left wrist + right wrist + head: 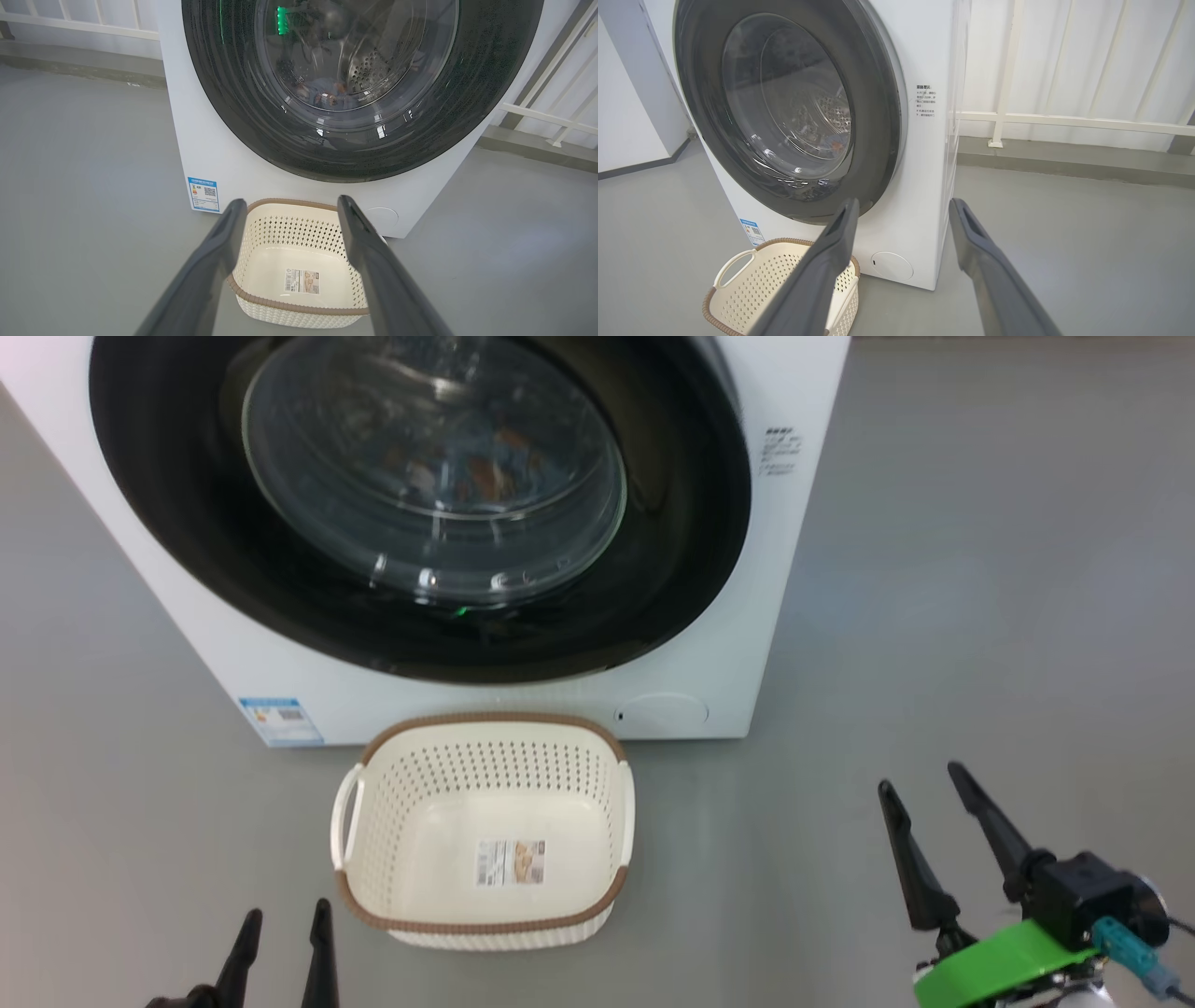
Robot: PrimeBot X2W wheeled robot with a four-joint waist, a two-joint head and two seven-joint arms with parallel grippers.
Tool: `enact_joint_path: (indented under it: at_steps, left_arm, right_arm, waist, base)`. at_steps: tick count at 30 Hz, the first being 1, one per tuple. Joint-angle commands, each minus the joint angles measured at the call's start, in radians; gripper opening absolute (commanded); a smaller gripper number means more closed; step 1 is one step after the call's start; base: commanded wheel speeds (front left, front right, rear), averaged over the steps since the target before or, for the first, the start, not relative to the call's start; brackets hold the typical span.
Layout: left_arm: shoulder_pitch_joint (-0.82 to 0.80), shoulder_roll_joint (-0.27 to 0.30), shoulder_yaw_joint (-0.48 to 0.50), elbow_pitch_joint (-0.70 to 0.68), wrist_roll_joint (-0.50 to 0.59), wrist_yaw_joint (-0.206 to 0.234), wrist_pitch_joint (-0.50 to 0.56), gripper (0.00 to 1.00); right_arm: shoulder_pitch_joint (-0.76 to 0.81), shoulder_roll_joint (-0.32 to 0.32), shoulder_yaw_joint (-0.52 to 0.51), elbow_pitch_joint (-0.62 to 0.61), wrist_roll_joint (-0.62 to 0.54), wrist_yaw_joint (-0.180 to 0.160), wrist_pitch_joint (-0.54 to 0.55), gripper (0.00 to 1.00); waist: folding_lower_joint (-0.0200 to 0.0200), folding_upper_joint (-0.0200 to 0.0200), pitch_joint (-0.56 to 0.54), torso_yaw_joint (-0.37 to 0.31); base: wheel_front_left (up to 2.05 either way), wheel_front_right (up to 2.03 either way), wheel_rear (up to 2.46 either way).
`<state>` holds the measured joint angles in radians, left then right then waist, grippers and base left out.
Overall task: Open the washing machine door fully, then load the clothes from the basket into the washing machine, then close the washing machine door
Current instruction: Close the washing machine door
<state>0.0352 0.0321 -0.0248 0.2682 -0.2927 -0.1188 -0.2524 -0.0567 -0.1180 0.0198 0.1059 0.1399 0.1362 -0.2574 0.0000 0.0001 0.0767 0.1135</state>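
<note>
The white washing machine (pixel 747 653) stands ahead with its round black door (pixel 672 569) lying flat against the front. Through the glass window, blue and orange clothes (pixel 485 476) lie in the steel drum (pixel 373 70). The cream basket (pixel 485 831) sits on the floor just in front of the machine, with nothing in it but a label on its base. My left gripper (pixel 285 919) is open near the basket's front left corner. My right gripper (pixel 924 784) is open, well to the right of the basket, holding nothing.
Grey floor (pixel 980 616) spreads to both sides of the machine. A white railing (pixel 1064 116) and a low grey ledge run behind it. A blue label sticker (pixel 280 721) marks the machine's lower left front, and a round filter cap (pixel 665 711) sits at its lower right.
</note>
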Motion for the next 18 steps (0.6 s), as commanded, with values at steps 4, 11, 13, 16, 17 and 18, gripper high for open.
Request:
enact_joint_path:
  at_steps: [4,11,13,16,17,18]
  left_arm:
    - [0.013,0.018,0.045,-0.019,0.010,0.004,-0.009,1.00]
    - [0.028,0.018,0.046,-0.027,0.007,0.011,-0.009,1.00]
    - [0.034,0.018,0.043,-0.028,0.004,0.011,-0.009,1.00]
    - [0.038,0.018,0.039,-0.031,0.005,0.010,-0.009,1.00]
    - [0.039,0.018,0.038,-0.032,0.005,0.010,-0.009,1.00]
    - [0.039,0.018,0.038,-0.032,0.006,0.009,-0.009,1.00]
  right_arm:
    - [0.037,0.008,0.011,-0.015,0.014,-0.006,-0.004,1.00]
    - [0.071,0.022,-0.028,0.010,-0.004,-0.006,-0.004,1.00]
    - [0.072,0.024,-0.037,0.025,-0.011,-0.006,-0.004,1.00]
    - [0.069,0.026,-0.051,0.043,-0.015,-0.006,-0.004,1.00]
    - [0.069,0.026,-0.055,0.048,-0.016,-0.006,-0.004,1.00]
    - [0.067,0.025,-0.059,0.052,-0.017,-0.006,-0.004,1.00]
  waist:
    - [0.0000,-0.0001,-0.081,-0.055]
    - [0.0000,-0.0001,-0.089,-0.066]
    - [0.0000,-0.0001,-0.088,-0.071]
    - [0.0000,-0.0001,-0.085,-0.073]
    - [0.0000,-0.0001,-0.084,-0.073]
    - [0.0000,-0.0001,-0.083,-0.072]
  base:
    - [0.00,0.00,0.00]
    - [0.00,0.00,0.00]
    - [0.00,0.00,0.00]
    - [0.00,0.00,0.00]
    - [0.00,0.00,0.00]
    - [0.00,0.00,0.00]
